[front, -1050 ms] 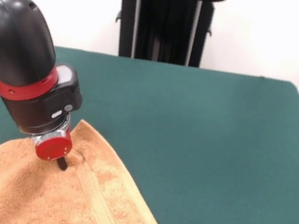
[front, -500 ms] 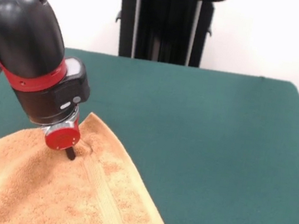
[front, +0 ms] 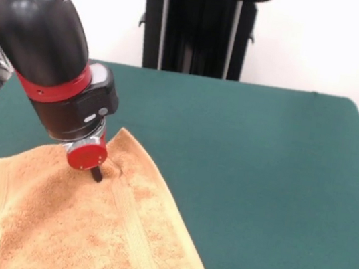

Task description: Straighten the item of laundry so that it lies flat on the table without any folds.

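Towel [front: 78, 227] lies spread on the green counter [front: 261, 174], at the near left of the front view, with band stripes visible. Gripper [front: 96, 175] presses down into the towel near its far corner, cloth puckered around it. Can't tell if the fingers are parted or closed.

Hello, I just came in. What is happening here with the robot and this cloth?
The red and black arm presses its tool down into an orange-tan towel near the towel's far corner, on the green table. The cloth puckers around the tip. The towel lies mostly spread out. Whether the tool is open or shut, I can't tell.
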Controlling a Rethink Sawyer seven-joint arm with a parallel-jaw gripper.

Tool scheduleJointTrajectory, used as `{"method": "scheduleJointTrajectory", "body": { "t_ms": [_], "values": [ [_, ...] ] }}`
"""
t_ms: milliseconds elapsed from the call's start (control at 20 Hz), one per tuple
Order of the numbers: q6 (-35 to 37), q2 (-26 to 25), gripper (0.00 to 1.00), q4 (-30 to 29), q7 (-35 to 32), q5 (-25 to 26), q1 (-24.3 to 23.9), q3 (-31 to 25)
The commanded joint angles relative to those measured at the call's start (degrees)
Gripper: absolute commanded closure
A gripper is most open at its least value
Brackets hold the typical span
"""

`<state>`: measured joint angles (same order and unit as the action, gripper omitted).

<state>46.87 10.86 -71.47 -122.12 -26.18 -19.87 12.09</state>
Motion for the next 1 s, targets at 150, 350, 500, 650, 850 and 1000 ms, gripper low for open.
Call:
{"method": "scheduleJointTrajectory", "body": {
  "t_ms": [150,350,500,650,850,1000],
  "values": [
    [-4.49,0.78,1.0,-16.27,-10.08,-3.49,3.31,-8.86],
    [-6.48,1.9,1.0,-18.4,-11.42,-4.02,4.07,-8.97],
    [-7.86,2.57,1.0,-19.92,-11.99,-4.67,4.57,-9.17],
    [-8.77,2.93,1.0,-20.88,-12.31,-5.37,5.06,-9.14],
    [-9.38,4.1,1.0,-22.76,-12.42,-5.96,5.67,-9.01],
    [-9.84,4.84,1.0,-24.06,-12.68,-6.4,6.23,-8.93]
  ]
}}
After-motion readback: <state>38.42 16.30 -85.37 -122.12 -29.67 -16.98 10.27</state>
